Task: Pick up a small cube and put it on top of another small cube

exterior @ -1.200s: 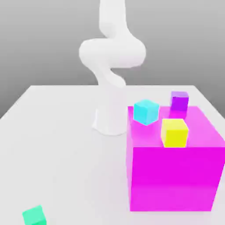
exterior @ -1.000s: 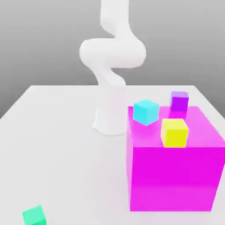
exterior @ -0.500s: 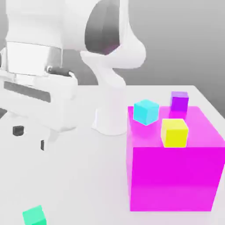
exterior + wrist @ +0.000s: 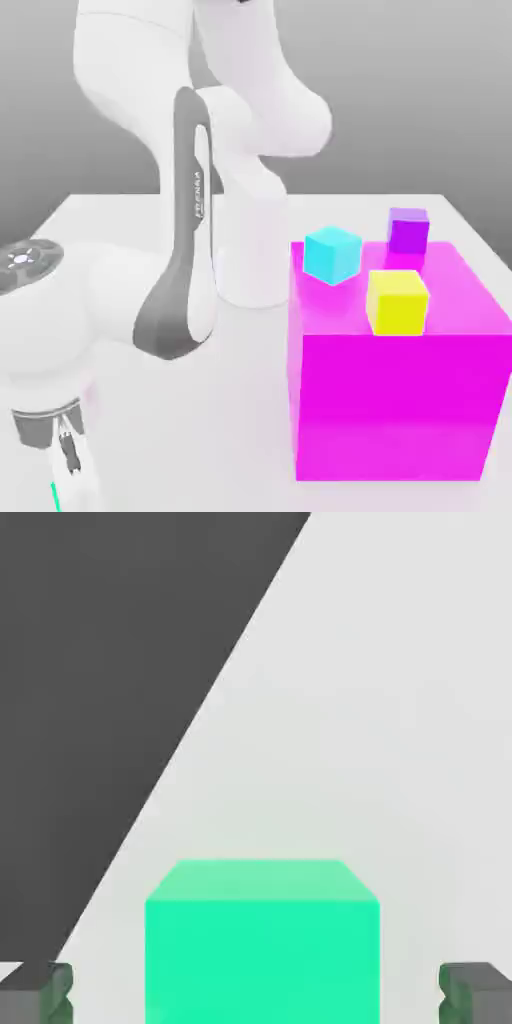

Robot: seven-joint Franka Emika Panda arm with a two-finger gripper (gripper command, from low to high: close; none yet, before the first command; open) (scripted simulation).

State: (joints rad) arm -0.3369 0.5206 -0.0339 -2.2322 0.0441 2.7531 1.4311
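Note:
The small mint-green cube (image 4: 262, 942) sits on the white table between my gripper (image 4: 258, 994)'s two dark fingertips (image 4: 40, 994), with a gap on each side. The jaws are open around it and do not touch it. In the exterior view the hand (image 4: 55, 440) is low at the near left corner, and just a green sliver of the cube (image 4: 53, 494) shows beside it. The small cyan cube (image 4: 332, 254) rests on the back left of the big magenta block (image 4: 390, 400).
A yellow cube (image 4: 397, 300) sits on the magenta block's front part and a purple cube (image 4: 408, 231) stands behind it. The arm's white base (image 4: 250, 260) rises mid-table. The table edge (image 4: 190, 762) runs close to the green cube.
The arm has swung down into the exterior view's near left corner. The hand now stands over the green cube and hides most of it. The cubes have not moved.

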